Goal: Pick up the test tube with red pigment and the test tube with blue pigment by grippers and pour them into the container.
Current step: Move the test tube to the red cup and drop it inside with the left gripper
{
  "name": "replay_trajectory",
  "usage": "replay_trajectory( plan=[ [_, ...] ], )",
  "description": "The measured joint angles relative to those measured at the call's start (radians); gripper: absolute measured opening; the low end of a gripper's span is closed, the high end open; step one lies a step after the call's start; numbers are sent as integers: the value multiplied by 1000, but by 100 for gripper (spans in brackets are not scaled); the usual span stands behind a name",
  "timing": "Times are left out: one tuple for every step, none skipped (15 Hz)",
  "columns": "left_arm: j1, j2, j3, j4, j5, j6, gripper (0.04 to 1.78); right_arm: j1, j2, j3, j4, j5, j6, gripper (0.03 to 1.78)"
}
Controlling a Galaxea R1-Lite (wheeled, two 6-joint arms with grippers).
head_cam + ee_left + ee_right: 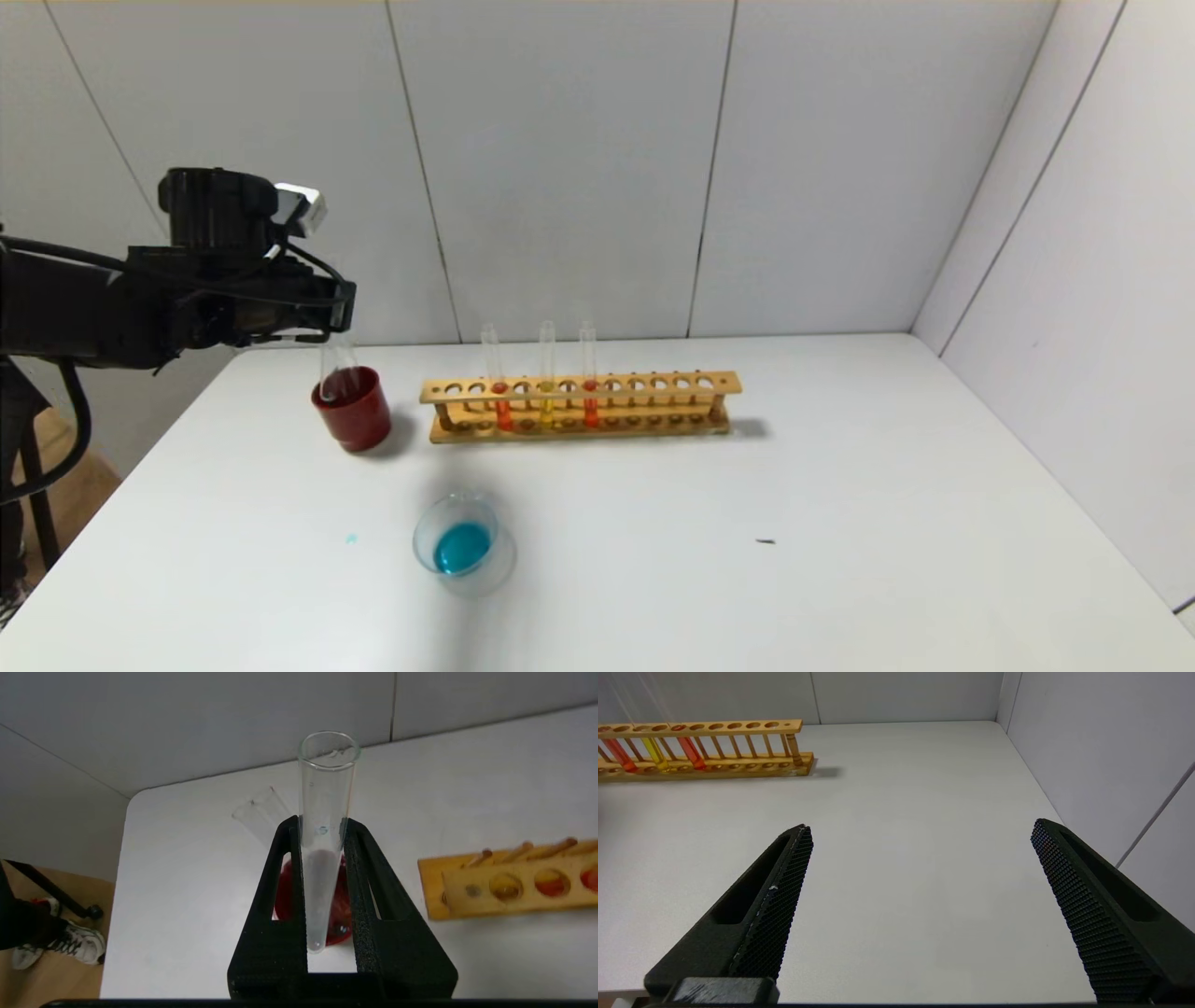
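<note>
From my head camera, my left gripper (336,313) hangs high over the table's (840,523) far left part, clamped on an empty test tube (338,369) whose lower end is above the dark red cup (353,409). Off to that gripper's right stands the wooden rack (581,406) with two red-pigment tubes (590,397) and a yellow one (547,392). Nearer me than the cup sits the container (464,543), holding blue liquid.

My left wrist camera shows both fingers (280,896) pressed against the clear tube, the red cup below it.

My right wrist camera shows my right gripper (920,868) spread wide, holding nothing, above bare table, well apart from the rack.
</note>
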Motion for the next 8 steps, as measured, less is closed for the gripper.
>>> replay_trajectory(
  plan=[
    [0,18,-22,-6,9,-26,32,0,0,0,0,0,0,171],
    [0,34,-46,-7,16,-55,32,0,0,0,0,0,0,171],
    [0,49,-70,-6,21,-85,32,0,0,0,0,0,0,171],
    [0,59,-89,-4,23,-107,32,0,0,0,0,0,0,171],
    [0,70,-105,-4,25,-129,32,0,0,0,0,0,0,171],
    [0,80,-119,-7,36,-151,32,0,0,0,0,0,0,171],
    [1,87,-130,-7,51,-170,32,0,0,0,0,0,0,171],
    [1,93,-138,-8,57,-186,32,0,0,0,0,0,0,171]
  ],
)
